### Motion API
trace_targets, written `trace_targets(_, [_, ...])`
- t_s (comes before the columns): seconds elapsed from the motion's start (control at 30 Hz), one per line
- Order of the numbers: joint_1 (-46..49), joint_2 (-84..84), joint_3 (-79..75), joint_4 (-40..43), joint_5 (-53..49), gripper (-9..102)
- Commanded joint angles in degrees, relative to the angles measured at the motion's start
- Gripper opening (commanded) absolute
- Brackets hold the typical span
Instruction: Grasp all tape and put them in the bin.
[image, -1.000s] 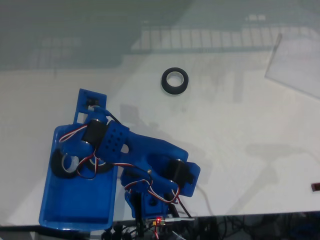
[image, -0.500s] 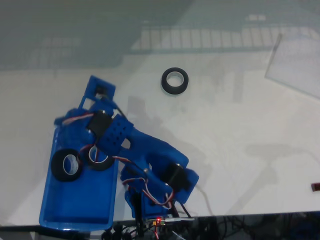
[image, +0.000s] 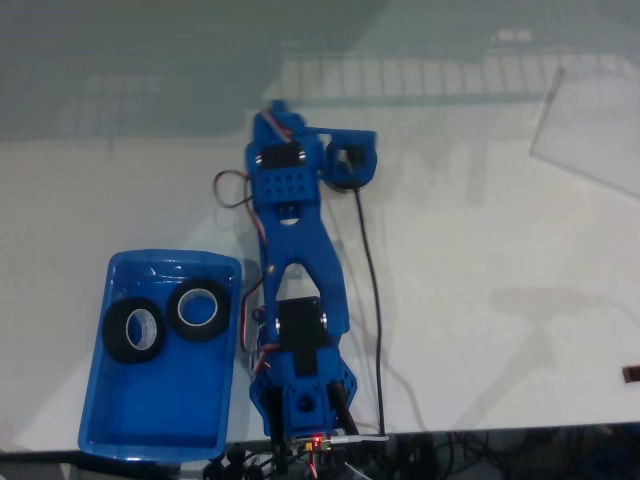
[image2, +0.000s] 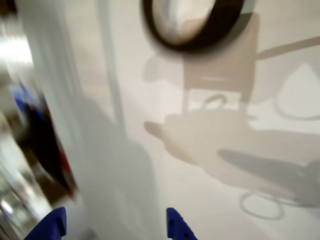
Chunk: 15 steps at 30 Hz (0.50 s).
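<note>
In the fixed view, two tape rolls lie side by side in the blue bin at the left of the white desk. The third roll sits on the desk, just ahead of the claw, whose blue fingertips stand apart, holding nothing.

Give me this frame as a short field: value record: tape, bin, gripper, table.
tape in bin: two rolls, lying flat, side by side in the upper half
tape outside bin: one roll on the table, mostly hidden by the arm head in the fixed view
bin: blue tray, lower left in the fixed view
gripper: open, empty, blue fingers apart, roll ahead of them in the wrist view
arm: stretched up the table, toward the loose roll
table: white, clear sheet at upper right
</note>
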Motion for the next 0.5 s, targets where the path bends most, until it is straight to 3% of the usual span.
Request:
trace_targets(0.0, [5.19,-4.13,-1.32,-1.85,3.43,27])
trace_targets(0.47, [11.87,-18.81,-5.45,-1.58,11.87,27])
